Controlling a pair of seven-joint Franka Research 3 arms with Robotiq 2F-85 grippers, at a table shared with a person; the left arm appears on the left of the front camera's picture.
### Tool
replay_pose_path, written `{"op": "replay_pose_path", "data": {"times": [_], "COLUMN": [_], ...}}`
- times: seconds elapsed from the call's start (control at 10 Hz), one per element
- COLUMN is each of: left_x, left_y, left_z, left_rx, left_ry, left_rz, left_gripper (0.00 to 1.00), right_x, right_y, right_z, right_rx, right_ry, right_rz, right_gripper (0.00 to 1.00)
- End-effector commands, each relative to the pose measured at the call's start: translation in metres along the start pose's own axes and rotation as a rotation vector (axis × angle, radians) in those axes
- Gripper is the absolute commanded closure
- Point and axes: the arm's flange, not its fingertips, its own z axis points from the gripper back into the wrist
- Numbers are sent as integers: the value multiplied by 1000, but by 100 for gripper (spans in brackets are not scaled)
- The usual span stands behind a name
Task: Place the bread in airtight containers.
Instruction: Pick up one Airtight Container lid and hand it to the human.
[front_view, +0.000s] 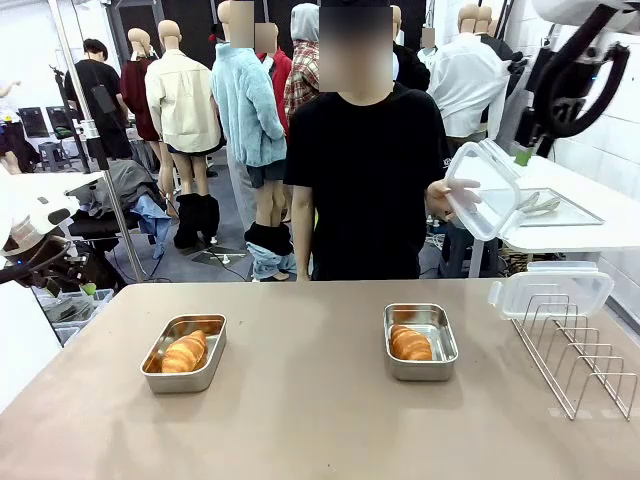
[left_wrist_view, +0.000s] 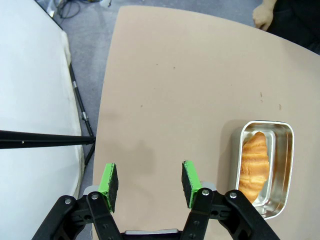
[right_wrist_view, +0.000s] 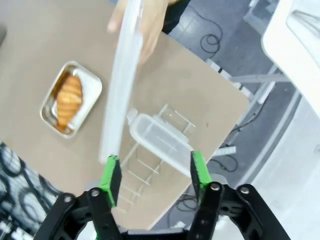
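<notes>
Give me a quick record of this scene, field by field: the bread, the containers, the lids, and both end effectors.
bread: left croissant in left pan; right croissant in right pan
pans: both uncovered, apart on the table
lids: held lid in the person's hand at the far side; second lid resting on the wire rack
left end effector: open, over bare table beside the left pan
right end effector: open, raised; held lid's edge close to one finger, contact unclear
</notes>
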Motion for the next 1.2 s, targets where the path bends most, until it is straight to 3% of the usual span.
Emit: {"op": "replay_pose_path", "data": {"times": [0.0, 0.1, 0.4, 0.5, 0.6, 0.7, 1.1], "left_x": [0, 0, 0, 0, 0, 0, 0], "left_y": [0, 0, 0, 0, 0, 0, 0], "left_z": [1, 1, 1, 1, 1, 1, 1], "left_rx": [15, 15, 15, 15, 15, 15, 15], "left_ry": [-2, -2, -2, -2, -2, -2, -2], "left_rz": [10, 10, 10, 10, 10, 10, 10], "left_gripper": [33, 33, 33, 33, 33, 33, 33], "right_x": [-39, -56, -76, -74, -68, -74, -74], "right_y": [5, 6, -6, -15, -28, -8, -8], "right_z": [-12, -15, -37, -50, -61, -37, -37], "right_rx": [5, 17, -29, 19, 69, 20, 20], "right_ry": [38, 107, 97, 141, 185, 132, 132], "right_rz": [151, 204, 416, 442, 384, 395, 395], "right_gripper": [0, 0, 0, 0, 0, 0, 0]}}
